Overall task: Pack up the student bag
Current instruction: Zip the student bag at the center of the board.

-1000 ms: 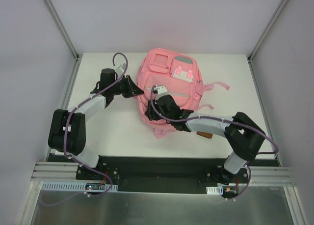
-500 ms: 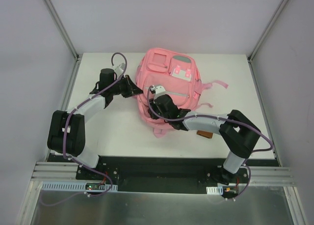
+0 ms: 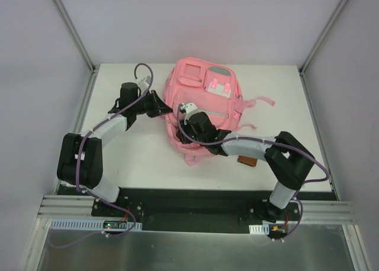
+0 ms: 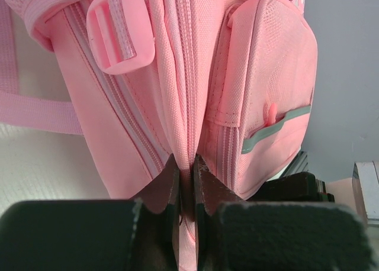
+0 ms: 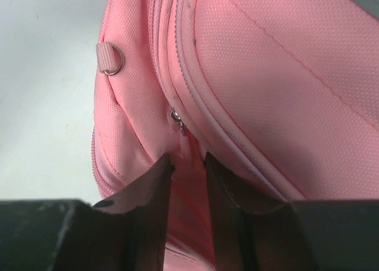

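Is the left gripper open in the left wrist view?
No, the left gripper has its jaws pinched shut on a seam fold of the student bag.

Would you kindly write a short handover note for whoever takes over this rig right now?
The left gripper is shut on a fabric ridge at the side of the student bag.
The right gripper has its fingers apart astride the zip line, just below the zip slider; grip unclear.
The bag lies front up on the table; a brown item lies beside it.
Done: bag steadied. Left: likely open the zip, pack, close.
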